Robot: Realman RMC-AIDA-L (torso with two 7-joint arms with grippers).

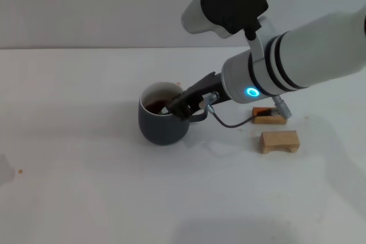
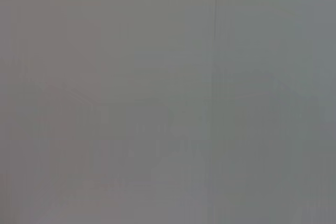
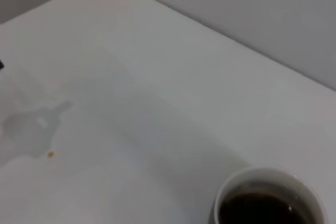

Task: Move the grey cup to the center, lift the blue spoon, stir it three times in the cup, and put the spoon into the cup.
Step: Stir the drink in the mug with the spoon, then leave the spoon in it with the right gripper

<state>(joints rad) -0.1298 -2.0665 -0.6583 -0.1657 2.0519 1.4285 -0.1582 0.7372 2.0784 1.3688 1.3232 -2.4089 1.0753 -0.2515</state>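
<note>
The grey cup (image 1: 163, 121) is found standing upright on the white counter (image 1: 86, 187), well in from every edge and about midway along its width, so the centring step is judged complete; the placement leaves the rim open to a reach from the right side. Dark liquid is seen inside against the white lining, and the same dark surface is shown in the right wrist view, where the cup (image 3: 269, 198) is looked down on from close above. The right end effector (image 1: 178, 104) is held over the rim on the side nearer the counter's right edge, its dark fingers dipped at the cup mouth. A thin grey piece is made out at the fingertips just inside the rim; it is taken to be the blue spoon (image 1: 164, 108), though its pale handle cannot be made out. The fingers appear closed together around it, but the grip itself cannot be told for certain. The stage is judged as stirring or the release into the cup. The right arm is stretched down and leftward from the upper right, forearm sloping toward the cup, wrist ring lit. Two wooden blocks (image 1: 279, 141) are left near the right edge, clear of the work. The left arm is not seen; its wrist view shows only blank grey.
</note>
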